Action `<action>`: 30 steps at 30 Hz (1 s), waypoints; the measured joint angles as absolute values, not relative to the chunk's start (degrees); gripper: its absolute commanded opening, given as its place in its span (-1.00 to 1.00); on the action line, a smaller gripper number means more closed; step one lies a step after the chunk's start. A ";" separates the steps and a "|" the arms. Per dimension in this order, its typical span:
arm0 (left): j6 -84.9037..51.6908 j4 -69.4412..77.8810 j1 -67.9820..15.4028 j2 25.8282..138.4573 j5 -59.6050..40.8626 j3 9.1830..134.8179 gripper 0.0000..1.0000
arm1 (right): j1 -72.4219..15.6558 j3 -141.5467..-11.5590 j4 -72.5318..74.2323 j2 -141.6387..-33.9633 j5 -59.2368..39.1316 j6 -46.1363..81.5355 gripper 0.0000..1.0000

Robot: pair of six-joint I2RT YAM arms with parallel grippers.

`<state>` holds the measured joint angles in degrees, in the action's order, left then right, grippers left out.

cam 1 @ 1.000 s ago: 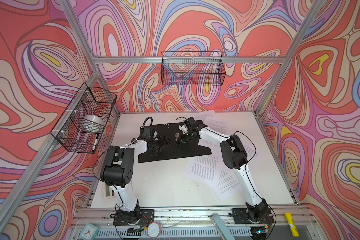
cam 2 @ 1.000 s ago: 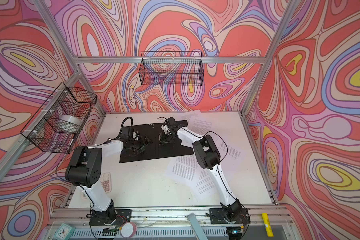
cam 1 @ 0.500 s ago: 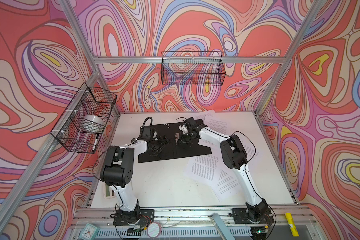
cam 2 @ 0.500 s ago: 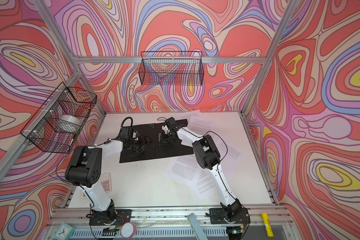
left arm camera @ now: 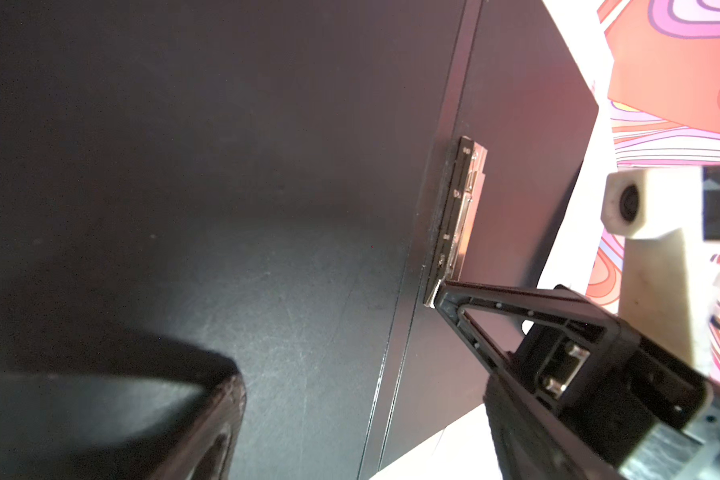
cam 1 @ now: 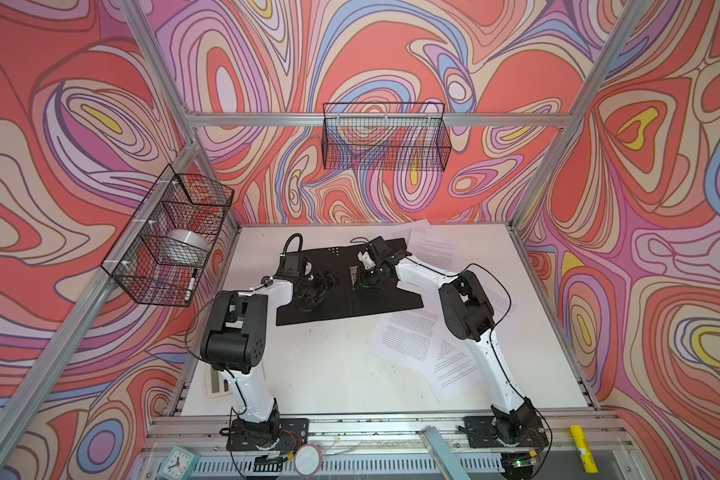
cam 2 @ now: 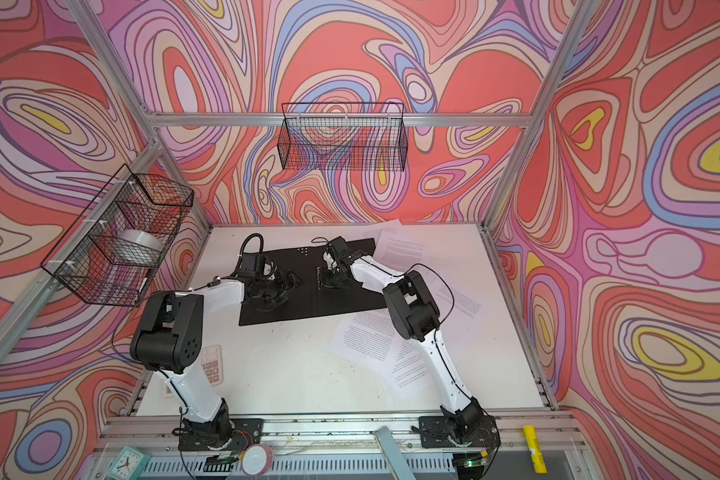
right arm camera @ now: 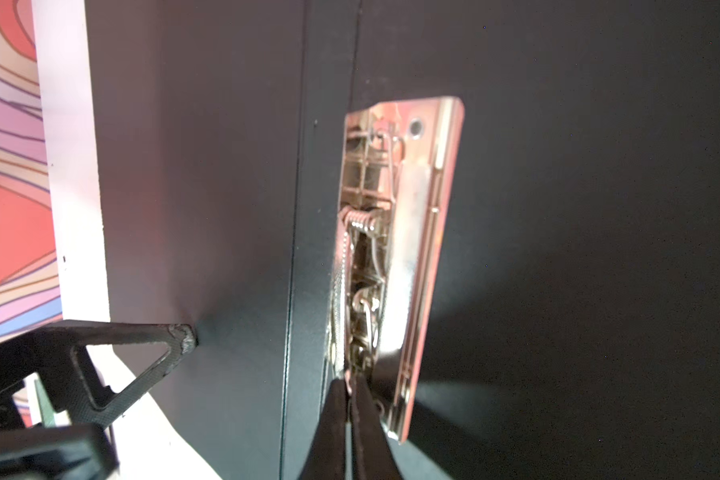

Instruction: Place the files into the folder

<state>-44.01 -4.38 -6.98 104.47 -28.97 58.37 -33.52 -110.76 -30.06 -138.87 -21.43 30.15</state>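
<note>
The folder [cam 1: 375, 303] [cam 2: 341, 299] lies open on the white table, black inside up. Its metal clip [cam 1: 353, 275] [right arm camera: 408, 249] [left arm camera: 458, 216] sits by the spine, its plate tilted up off the board. My right gripper [cam 1: 360, 278] [cam 2: 327, 279] [right arm camera: 349, 399] is shut on the clip's near end. My left gripper [cam 1: 327, 282] [cam 2: 294, 282] is open over the folder's left half, one fingertip [right arm camera: 184, 334] touching the board. The files [cam 1: 408, 336] [cam 2: 371, 336] lie loose to the front right of the folder. More files [cam 1: 433, 245] lie at the back right corner.
A grey calculator [cam 1: 217, 382] [cam 2: 212, 365] lies at the front left under my left arm. A wire basket [cam 1: 171, 237] with a tape roll hangs on the left wall. Another wire basket [cam 1: 385, 137] hangs on the back wall.
The right gripper's jaws have closed the last bit onto the clip. Both arms stay nearly where they were.
</note>
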 measured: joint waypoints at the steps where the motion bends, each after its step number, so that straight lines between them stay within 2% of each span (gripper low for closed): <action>1: -44.01 -4.38 -6.92 104.51 -29.02 58.37 0.81 | -33.58 -109.84 -29.17 -138.43 -21.06 30.59 -1.00; 8: -43.99 -3.99 -6.26 104.71 -29.61 58.37 0.81 | -33.74 -105.03 -24.14 -136.00 -20.56 32.53 -1.00; 16: -44.01 -3.90 -6.00 104.77 -30.00 58.37 0.80 | -32.38 -106.63 -25.10 -134.91 -25.50 33.87 -0.98; 17: -44.01 -3.90 -5.98 104.77 -30.00 58.37 0.80 | -32.25 -106.98 -25.32 -134.89 -26.04 34.11 -0.74; 18: -44.01 -3.90 -5.98 104.77 -30.02 58.37 0.80 | -32.14 -107.31 -25.32 -134.89 -26.68 34.17 -0.64; 22: -44.01 -3.81 -5.98 104.77 -30.04 58.35 0.80 | -31.90 -108.20 -25.34 -134.17 -27.83 33.71 -0.41; 25: -44.03 -3.79 -5.93 104.79 -30.15 58.37 0.80 | -31.75 -105.89 -25.30 -132.20 -28.32 33.47 -0.54; 30: -44.01 -3.77 -5.89 104.81 -30.26 58.35 0.80 | -31.57 -99.88 -24.91 -129.10 -29.52 33.08 -0.61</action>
<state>-44.01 -3.77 -5.89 104.81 -30.26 58.35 -31.57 -99.88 -24.91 -129.10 -29.52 33.08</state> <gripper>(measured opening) 0.899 0.221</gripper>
